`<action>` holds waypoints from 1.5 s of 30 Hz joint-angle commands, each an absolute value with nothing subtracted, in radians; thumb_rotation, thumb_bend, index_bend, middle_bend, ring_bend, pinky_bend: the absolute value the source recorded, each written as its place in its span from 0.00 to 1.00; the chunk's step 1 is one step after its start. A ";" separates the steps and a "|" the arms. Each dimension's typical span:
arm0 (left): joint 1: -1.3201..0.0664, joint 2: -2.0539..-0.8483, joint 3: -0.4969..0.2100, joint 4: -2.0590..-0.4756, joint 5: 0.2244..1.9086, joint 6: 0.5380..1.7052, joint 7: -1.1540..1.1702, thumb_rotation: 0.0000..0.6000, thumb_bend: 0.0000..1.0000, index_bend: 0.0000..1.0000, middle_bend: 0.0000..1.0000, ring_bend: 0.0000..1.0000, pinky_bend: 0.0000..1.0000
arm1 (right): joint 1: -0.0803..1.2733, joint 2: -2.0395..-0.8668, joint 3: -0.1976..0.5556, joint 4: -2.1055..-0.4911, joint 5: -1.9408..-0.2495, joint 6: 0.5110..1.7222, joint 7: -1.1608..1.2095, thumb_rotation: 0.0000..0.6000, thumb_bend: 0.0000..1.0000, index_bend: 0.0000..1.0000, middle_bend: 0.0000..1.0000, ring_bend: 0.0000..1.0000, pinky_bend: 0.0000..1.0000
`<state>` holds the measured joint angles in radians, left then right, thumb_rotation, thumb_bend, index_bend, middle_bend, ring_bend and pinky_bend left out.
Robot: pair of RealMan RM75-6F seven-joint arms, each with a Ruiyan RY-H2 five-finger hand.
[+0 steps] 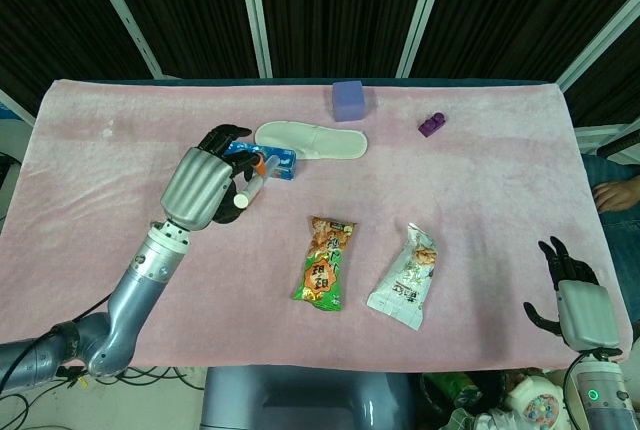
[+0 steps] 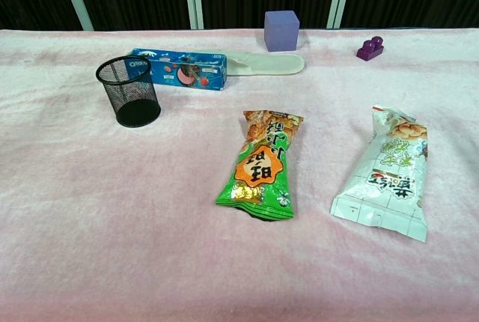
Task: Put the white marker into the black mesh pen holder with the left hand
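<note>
While the right hand [image 1: 570, 295] hovers over the near right corner of the pink surface [image 1: 480, 150] with its fingers spread on nothing, two snack packets lie nearest on it: a white packet [image 2: 387, 172] and a green one [image 2: 262, 163]. Farther back, the left hand [image 1: 205, 185] grips the white marker [image 1: 248, 188] raised above the black mesh pen holder [image 2: 129, 91], which stands upright beside a blue box [image 2: 183, 70]. Beyond lie a white slipper [image 2: 269, 63] and a purple cube [image 2: 281, 30].
</note>
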<state>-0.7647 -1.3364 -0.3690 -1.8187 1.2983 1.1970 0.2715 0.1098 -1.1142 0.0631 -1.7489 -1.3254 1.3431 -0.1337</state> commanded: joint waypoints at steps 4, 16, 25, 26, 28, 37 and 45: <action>-0.683 -1.060 -0.541 -2.226 0.934 1.015 -0.153 1.00 0.42 0.62 0.59 0.18 0.19 | 0.109 -1.115 0.063 -1.751 -1.323 1.344 -0.138 1.00 0.18 0.00 0.02 0.18 0.16; -0.491 -0.810 -0.770 -2.213 1.043 0.559 -0.816 1.00 0.42 0.62 0.59 0.18 0.19 | 0.113 -1.116 0.065 -1.755 -1.312 1.336 -0.145 1.00 0.18 0.00 0.02 0.18 0.16; -0.573 -1.061 -0.501 -1.994 1.217 0.811 -0.307 1.00 0.42 0.62 0.59 0.18 0.20 | 0.114 -1.113 0.066 -1.753 -1.311 1.334 -0.139 1.00 0.18 0.00 0.02 0.18 0.16; -0.586 -1.094 -0.477 -1.968 1.230 0.847 -0.228 1.00 0.42 0.62 0.59 0.18 0.20 | 0.114 -1.113 0.066 -1.753 -1.311 1.334 -0.138 1.00 0.18 0.00 0.02 0.18 0.16; -0.609 -1.154 -0.434 -1.914 1.263 0.912 -0.066 1.00 0.42 0.62 0.59 0.18 0.20 | 0.114 -1.112 0.066 -1.753 -1.310 1.333 -0.136 1.00 0.18 0.00 0.02 0.18 0.16; -0.652 -1.298 -0.364 -1.784 1.441 1.116 0.240 1.00 0.42 0.63 0.60 0.18 0.20 | 0.113 -1.108 0.065 -1.757 -1.309 1.332 -0.128 1.00 0.18 0.00 0.02 0.18 0.16; -0.626 -1.259 -0.351 -1.788 1.392 1.180 0.384 1.00 0.42 0.63 0.60 0.18 0.20 | 0.114 -1.108 0.063 -1.759 -1.309 1.329 -0.130 1.00 0.18 0.00 0.02 0.18 0.16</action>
<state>-0.6311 -1.2680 -0.3623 -1.7751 1.4368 1.1755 0.3659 0.1138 -1.1075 0.0633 -1.7593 -1.3093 1.3286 -0.1294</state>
